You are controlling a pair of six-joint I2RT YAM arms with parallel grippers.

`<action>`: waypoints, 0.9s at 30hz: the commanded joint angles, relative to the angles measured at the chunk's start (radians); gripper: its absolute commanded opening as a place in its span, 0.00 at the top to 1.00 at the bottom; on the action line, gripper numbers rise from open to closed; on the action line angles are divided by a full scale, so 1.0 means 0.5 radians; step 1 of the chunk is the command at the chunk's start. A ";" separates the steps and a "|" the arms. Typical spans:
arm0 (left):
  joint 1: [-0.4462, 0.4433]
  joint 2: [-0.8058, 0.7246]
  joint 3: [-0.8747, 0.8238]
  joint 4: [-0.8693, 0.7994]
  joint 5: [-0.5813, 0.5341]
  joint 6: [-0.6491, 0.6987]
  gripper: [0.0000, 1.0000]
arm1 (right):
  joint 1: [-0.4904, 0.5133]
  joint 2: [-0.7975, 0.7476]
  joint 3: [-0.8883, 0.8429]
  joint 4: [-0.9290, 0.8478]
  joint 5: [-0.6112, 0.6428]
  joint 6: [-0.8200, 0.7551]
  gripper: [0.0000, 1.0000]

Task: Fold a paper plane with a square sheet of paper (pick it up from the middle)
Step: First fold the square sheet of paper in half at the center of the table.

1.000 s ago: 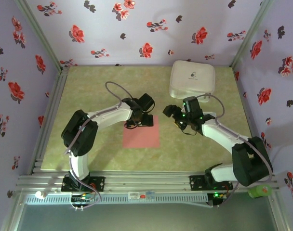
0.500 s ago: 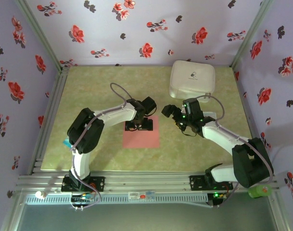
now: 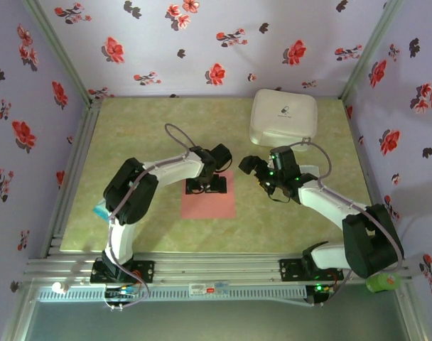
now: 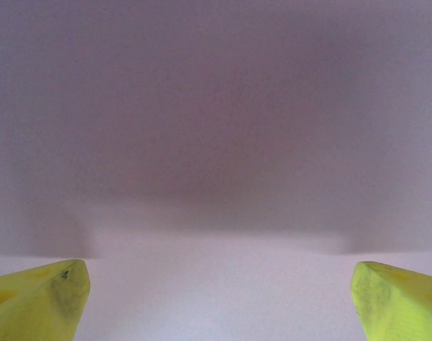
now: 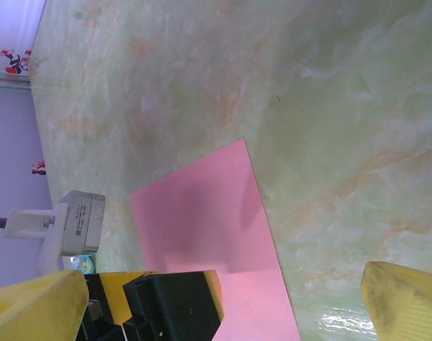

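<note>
Top view: I see thin salmon-red square sheet of paper (image 3: pixel 207 202) flat on green marbled table (image 3: pixel 131 142), centre-front, well apart from white rounded-square case (image 3: pixel 283 117) at far right. Left gripper (image 3: pixel 205 186) low over sheet's far edge, jaws spread. Right gripper (image 3: pixel 253 170) just off sheet's far right corner, jaws spread, holding nothing.

Left wrist: yellow fingertips (image 4: pixel 38 298) wide apart, pale pink paper beneath and between them. I cannot tell whether they touch it.

Right wrist: fingertips (image 5: pixel 408 298) wide apart. I see sheet flat on table between them, with left gripper's black-and-yellow body over its edge.
</note>
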 commanded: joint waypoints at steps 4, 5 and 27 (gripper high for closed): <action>-0.015 0.088 0.055 -0.046 0.007 -0.041 0.05 | -0.006 -0.032 -0.033 -0.035 0.080 -0.002 0.01; -0.015 0.100 0.057 -0.051 0.007 -0.037 0.05 | -0.006 -0.025 -0.028 -0.051 0.088 -0.008 0.01; -0.018 0.213 -0.060 0.059 0.056 -0.026 0.08 | -0.009 0.077 0.043 -0.134 0.110 0.000 0.01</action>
